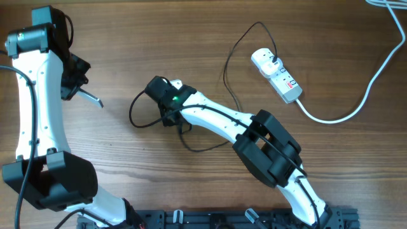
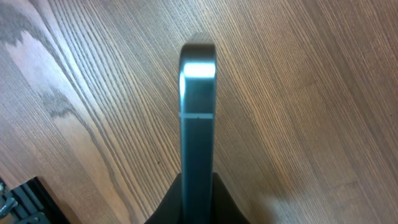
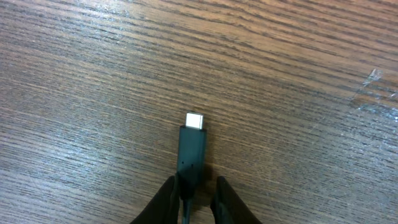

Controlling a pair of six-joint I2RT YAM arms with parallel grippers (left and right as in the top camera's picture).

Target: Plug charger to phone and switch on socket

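My left gripper [image 1: 81, 94] [image 2: 198, 182] is shut on the phone [image 2: 198, 112], held edge-on above the wood; it shows as a thin grey sliver in the overhead view [image 1: 93, 100]. The charger's thin black cable [image 1: 230, 60] runs from the socket [image 1: 280, 77] and loops toward the table's middle. Its dark plug with a silver tip [image 3: 191, 140] lies between the fingers of my right gripper [image 1: 162, 95] [image 3: 196, 190]. The left finger touches the plug; a small gap separates it from the right finger. The phone's screen is hidden.
The socket's thick white cord [image 1: 359, 105] curves off the far right edge. The arm bases and a black rail [image 1: 210, 219] sit along the near edge. Bare wood lies between the two grippers.
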